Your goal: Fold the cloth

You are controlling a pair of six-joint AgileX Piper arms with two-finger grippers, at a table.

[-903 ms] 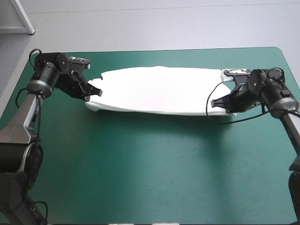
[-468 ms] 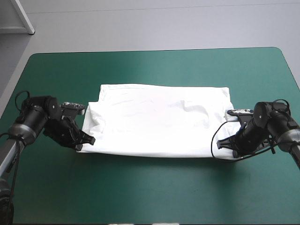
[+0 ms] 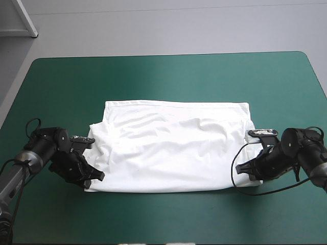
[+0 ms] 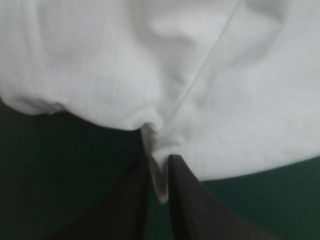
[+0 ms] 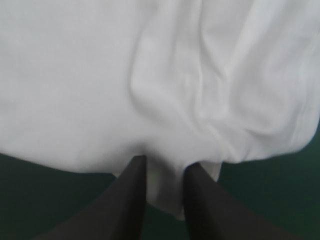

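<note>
White T-shirt, teal-green cover, black pincer fingers

1. The counter is a wide top with rounded corners under a smooth teal-green cover.
2. A white short-sleeved fabric T-shirt lies on it, doubled over into a broad band that is wider than it is deep. It sits roughly midway between the counter's left and right edges.
3. The top layer is rumpled with shallow creases, and the left end bunches out in a small lump.
4. Bare cover shows all round the T-shirt, widest on the left and right sides.
5. The left gripper and the right gripper sit low over the cover at the T-shirt's near corners, each opening to let go of the cloth.
</note>
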